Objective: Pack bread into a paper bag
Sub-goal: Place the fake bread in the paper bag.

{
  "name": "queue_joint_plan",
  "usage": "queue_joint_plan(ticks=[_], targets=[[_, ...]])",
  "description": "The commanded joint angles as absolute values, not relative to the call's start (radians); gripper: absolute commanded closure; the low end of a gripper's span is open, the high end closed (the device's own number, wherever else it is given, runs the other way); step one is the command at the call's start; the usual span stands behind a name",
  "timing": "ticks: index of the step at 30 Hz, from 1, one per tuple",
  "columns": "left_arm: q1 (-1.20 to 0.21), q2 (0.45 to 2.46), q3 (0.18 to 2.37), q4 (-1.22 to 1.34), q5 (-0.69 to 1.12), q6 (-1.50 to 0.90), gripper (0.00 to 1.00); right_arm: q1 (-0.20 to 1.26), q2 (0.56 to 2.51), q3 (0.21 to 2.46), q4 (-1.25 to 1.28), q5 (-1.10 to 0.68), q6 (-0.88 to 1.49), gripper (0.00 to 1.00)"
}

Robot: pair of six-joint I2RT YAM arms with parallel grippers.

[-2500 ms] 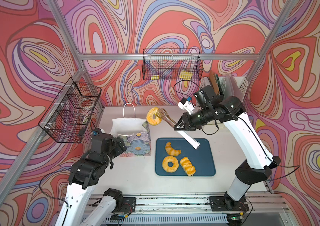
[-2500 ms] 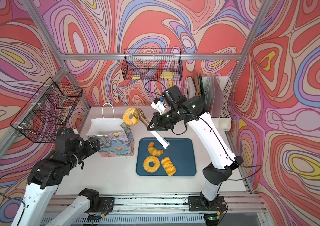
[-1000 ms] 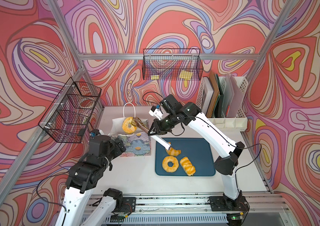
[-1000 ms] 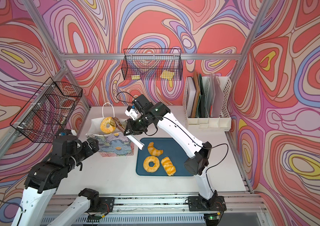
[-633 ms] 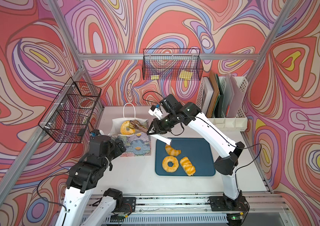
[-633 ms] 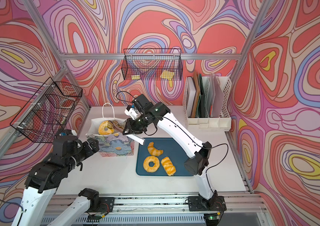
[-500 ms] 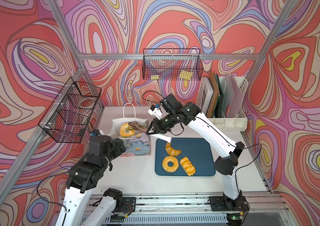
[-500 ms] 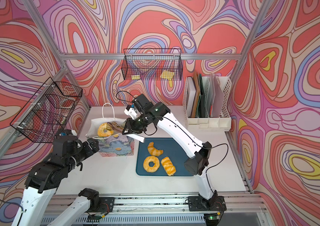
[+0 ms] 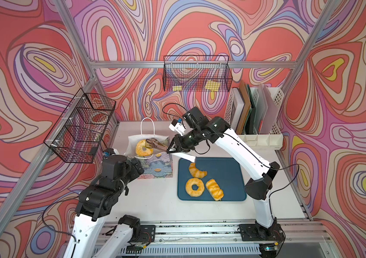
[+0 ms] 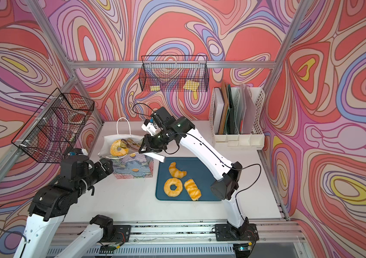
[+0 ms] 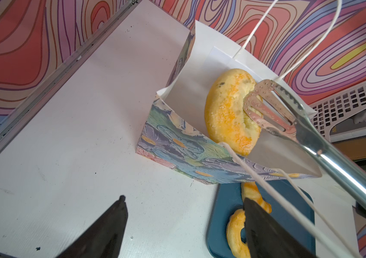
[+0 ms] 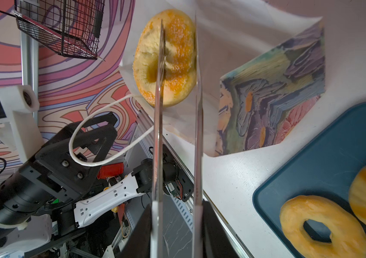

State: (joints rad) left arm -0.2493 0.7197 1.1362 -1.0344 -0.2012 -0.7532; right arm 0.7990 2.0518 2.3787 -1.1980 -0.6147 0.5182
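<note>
The right hand (image 9: 176,146) is clamped on a pair of metal tongs (image 9: 157,144), which reach across the open mouth of the paper bag (image 9: 157,167). A ring doughnut (image 11: 226,111) stands on edge in that mouth, partly above the front rim and against the white inside. In the right wrist view the tong blades are parted, one crossing the doughnut's face and one at its edge; whether they pinch it cannot be told.

The left hand (image 11: 183,198) hangs high at the bag's near corner, spread wide and holding nothing. The near cord handle trails past one of its fingers.

The bag stands just beside the left edge of the blue tray (image 9: 229,174), which carries a croissant (image 9: 196,170), a second doughnut (image 9: 188,188) and a twisted roll (image 9: 214,189). The bench (image 9: 155,201) lies bare in front of the bag and tray.
</note>
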Motion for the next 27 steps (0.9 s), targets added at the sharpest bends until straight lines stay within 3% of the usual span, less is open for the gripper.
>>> queue_joint_plan(ticks=[1, 27], targets=[[-0.252, 0.713, 1.123, -1.042, -0.207, -0.755, 0.14, 0.799, 2.053, 2.391, -1.147, -0.643, 0.518, 0.65], [-0.252, 0.719, 1.125, -1.035, -0.206, -0.752, 0.14, 0.770, 2.038, 2.446, -1.190, -0.614, 0.512, 0.61]])
